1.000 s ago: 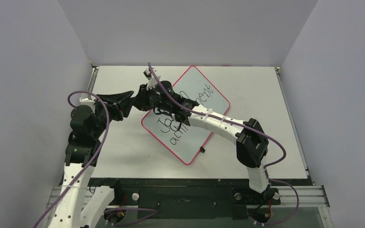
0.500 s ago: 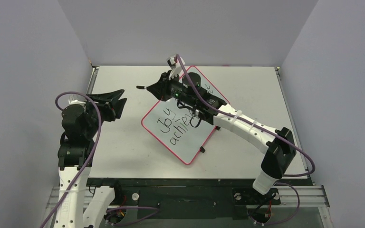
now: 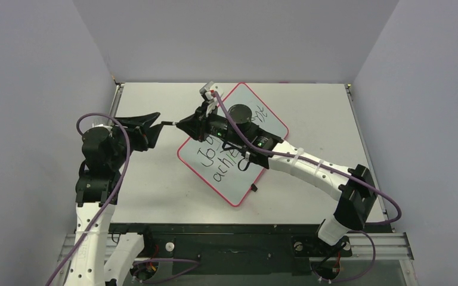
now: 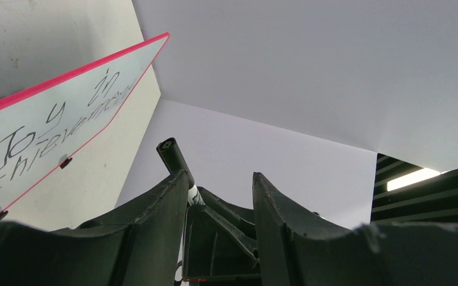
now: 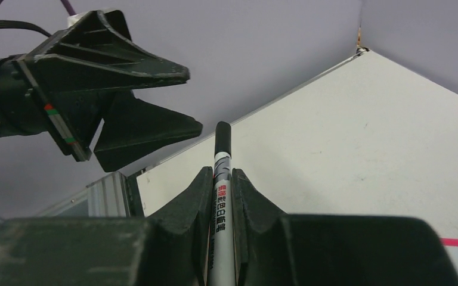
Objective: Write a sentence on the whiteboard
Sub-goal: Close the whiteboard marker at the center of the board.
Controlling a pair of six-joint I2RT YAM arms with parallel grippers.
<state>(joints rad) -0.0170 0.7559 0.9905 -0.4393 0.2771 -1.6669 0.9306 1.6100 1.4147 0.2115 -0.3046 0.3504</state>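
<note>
1. The board (image 3: 244, 185) lies flat on the bench (image 3: 155, 190), turned diagonally. One corner points toward the arm bases, and a black clip (image 3: 253, 187) sits on its near right edge.
2. It looks stiff, thin and light, with a slick face. Lying flat, it offers little to pinch but its red rim. A bare corner is probably the best hold, since a finger dragged across the ink would likely smear it.
3. The sentence (image 3: 217, 164) reads "Joy in achievement" in two lines. The writing looks finished. From above, the right arm hides part of it.
4. Beyond it, over the board's left corner, the right gripper (image 5: 220, 174) is clamped tight on a marker (image 5: 222, 143). The marker's black end pokes past the fingers toward the left arm.
5. The left gripper (image 3: 156, 121) hangs over the bench just left of the board, jaws about half apart and empty. The marker's end is at their mouth. In the left wrist view it sits beside one finger (image 4: 161, 208), not between the two.
6. Half a second earlier the right gripper was farther back over the board's far-left edge, with the marker well apart from the left gripper. It has since swung in to meet it. A second earlier both grippers were close together over the left corner.
</note>
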